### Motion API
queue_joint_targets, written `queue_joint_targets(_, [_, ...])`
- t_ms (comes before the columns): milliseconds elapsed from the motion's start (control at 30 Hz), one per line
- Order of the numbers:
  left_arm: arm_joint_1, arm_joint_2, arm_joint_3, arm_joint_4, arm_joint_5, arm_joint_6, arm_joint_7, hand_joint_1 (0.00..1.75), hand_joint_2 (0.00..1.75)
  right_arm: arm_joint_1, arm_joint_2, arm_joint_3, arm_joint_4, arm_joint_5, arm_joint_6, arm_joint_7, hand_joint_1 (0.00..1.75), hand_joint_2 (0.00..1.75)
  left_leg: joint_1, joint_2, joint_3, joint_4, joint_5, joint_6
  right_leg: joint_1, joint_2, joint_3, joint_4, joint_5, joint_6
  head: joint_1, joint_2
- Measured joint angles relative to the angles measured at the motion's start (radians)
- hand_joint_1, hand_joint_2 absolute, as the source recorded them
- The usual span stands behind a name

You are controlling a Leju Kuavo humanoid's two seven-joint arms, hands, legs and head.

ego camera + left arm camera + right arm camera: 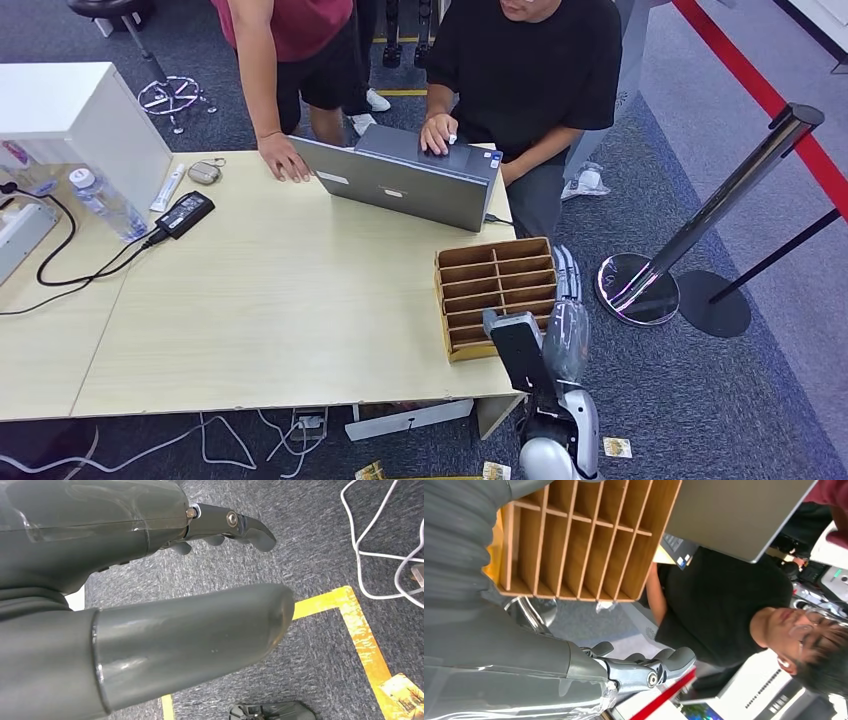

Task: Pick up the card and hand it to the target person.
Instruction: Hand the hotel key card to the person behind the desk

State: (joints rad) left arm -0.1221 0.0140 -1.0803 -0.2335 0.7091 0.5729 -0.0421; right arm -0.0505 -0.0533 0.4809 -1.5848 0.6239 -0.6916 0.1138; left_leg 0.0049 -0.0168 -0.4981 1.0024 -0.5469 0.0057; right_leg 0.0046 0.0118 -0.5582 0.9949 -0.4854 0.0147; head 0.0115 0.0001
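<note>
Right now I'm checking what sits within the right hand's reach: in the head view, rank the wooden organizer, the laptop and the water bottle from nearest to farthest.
From the right hand:
1. Wooden organizer, right beside it at the table's right edge.
2. Laptop, farther back, in front of the seated person.
3. Water bottle, far across on the table's left side.

grey carpet (700, 400), pale wooden table (280, 300)

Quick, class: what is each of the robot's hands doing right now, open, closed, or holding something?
Left hand: open, holding nothing, above the carpet.
Right hand: open, holding nothing, beside the wooden card rack.
</note>
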Motion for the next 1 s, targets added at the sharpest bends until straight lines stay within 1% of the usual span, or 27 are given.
queue_joint_targets(233, [0.000, 0.000, 0.004, 0.000, 0.005, 0.001, 0.000, 0.00, 0.00, 0.010, 0.002, 0.001, 0.005, -0.026, 0.000, -0.011, 0.00, 1.75, 0.000, 0.000, 0.000, 0.000, 0.000, 0.000, 0.000, 0.000, 0.000, 0.000, 0.000, 0.000, 0.000, 0.000])
queue_joint_targets(1000, [0.000, 0.000, 0.007, 0.000, 0.013, 0.002, -0.001, 0.00, 0.00, 0.019, 0.003, 0.000, 0.011, -0.041, 0.000, -0.018, 0.00, 1.75, 0.000, 0.000, 0.000, 0.000, 0.000, 0.000, 0.000, 0.000, 0.000, 0.000, 0.000, 0.000, 0.000, 0.000])
